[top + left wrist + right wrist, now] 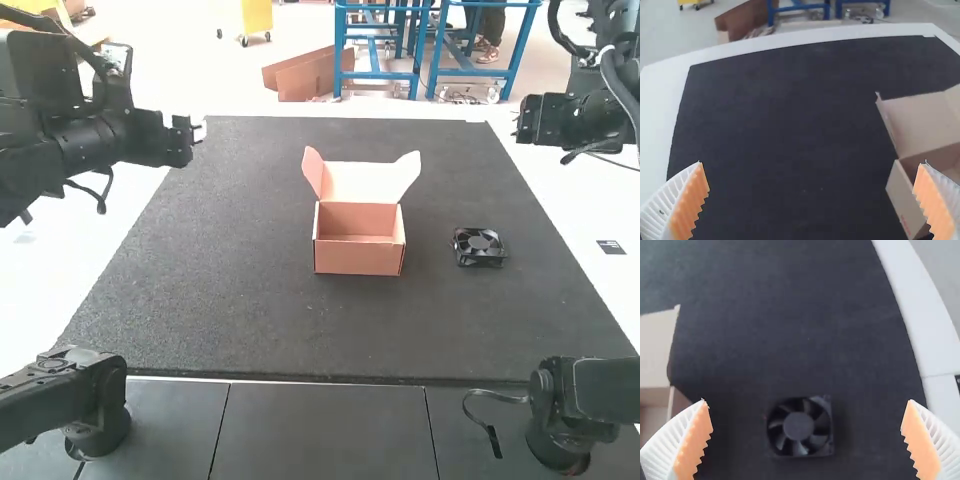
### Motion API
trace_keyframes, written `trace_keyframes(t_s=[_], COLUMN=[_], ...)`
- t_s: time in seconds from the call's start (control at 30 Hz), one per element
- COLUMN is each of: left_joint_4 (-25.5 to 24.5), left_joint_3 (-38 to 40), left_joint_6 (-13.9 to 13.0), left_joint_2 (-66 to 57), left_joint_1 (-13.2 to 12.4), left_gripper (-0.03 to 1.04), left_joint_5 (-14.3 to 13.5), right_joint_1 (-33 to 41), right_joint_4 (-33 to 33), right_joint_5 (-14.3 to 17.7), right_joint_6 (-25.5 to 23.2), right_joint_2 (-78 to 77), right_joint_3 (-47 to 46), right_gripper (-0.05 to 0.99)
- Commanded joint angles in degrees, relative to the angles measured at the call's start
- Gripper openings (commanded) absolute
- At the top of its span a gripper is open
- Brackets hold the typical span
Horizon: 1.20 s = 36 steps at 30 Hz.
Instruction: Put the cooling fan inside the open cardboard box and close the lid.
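Jaws on the 2 arms gape wide above the black mat; fan lies near open box.

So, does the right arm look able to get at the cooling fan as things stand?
Probably yes: the cooling fan lies flat on the mat, apart from the cardboard box, with the open right gripper above it and nothing between.
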<state>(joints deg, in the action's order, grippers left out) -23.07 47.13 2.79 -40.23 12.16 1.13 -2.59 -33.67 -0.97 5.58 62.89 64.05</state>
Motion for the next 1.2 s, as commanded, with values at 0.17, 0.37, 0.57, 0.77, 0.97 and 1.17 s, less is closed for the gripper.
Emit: trace_keyframes(t_s=[0.17, 0.37, 0.57, 0.77, 0.97, 1.17], left_joint_4=[-3.03, -4.62, -4.62, -4.53, -5.23, -6.37], left_joint_3=[2.26, 3.23, 2.88, 2.17, 1.38, 1.38], left_joint_6=[3.01, 3.63, 3.28, 3.19, 3.01, 3.10], left_joint_2=[-0.47, -2.49, -3.01, -3.54, -4.24, -4.77], left_joint_1=[11.30, 15.08, 15.79, 16.40, 17.02, 17.46], left_gripper=[0.97, 0.97, 0.97, 0.97, 0.97, 0.97], left_joint_5=[0.46, -0.51, -0.51, -0.51, -0.51, -0.42], right_joint_1=[-1.19, -2.60, -4.35, -6.46, -7.34, -7.34], right_joint_4=[-4.03, -5.35, -5.35, -4.30, -2.28, -1.40], right_joint_5=[0.71, 0.62, 0.71, 0.62, 0.62, 0.36], right_joint_6=[5.84, 7.95, 8.48, 9.71, 10.15, 10.24], right_joint_2=[6.19, 11.37, 18.32, 24.56, 30.18, 35.02], right_joint_3=[0.99, 0.64, 0.72, 0.81, 1.69, 4.15], right_gripper=[0.87, 0.87, 0.87, 0.87, 0.87, 0.87])
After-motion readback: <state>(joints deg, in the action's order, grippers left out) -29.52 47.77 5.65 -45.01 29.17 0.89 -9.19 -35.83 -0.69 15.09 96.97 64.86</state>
